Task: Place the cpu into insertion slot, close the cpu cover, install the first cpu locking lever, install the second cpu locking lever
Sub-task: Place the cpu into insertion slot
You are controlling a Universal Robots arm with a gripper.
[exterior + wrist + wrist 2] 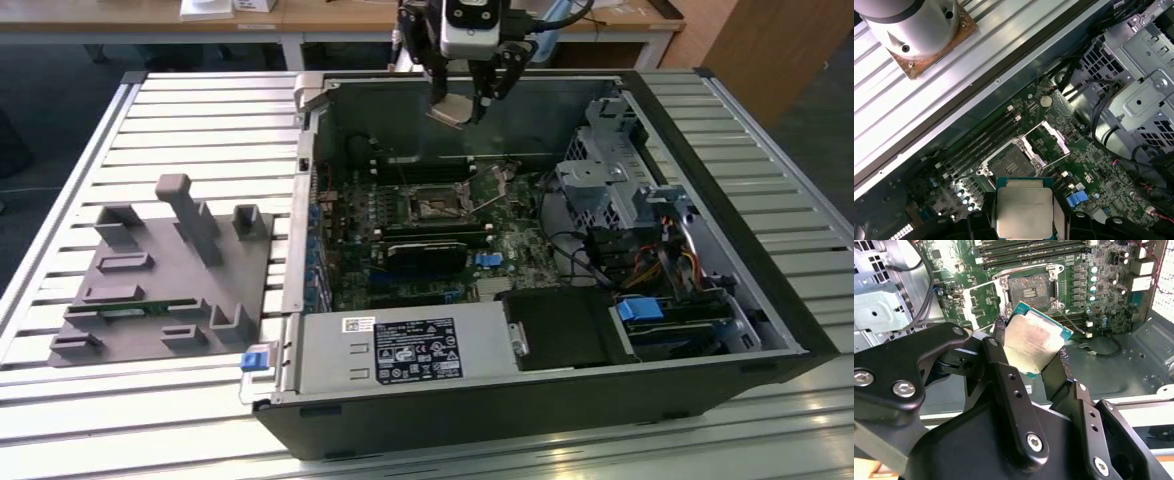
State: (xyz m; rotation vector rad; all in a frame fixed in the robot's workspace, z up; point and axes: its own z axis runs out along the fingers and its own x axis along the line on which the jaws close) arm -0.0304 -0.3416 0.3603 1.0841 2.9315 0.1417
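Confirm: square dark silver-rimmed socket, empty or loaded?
Empty: the dark square socket shows bare in both wrist views; the pale silvery square chip is clamped in the gripper.

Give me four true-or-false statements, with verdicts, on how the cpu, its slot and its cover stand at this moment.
1. The gripper is shut on the cpu. True.
2. The cpu sits in the insertion slot. False: it is held in the air above the open computer case, and the slot is empty.
3. The cpu cover is closed over the slot. False: it is flipped open beside the slot.
4. A grey fixture block lies outside the case, on the exterior view's left. True.
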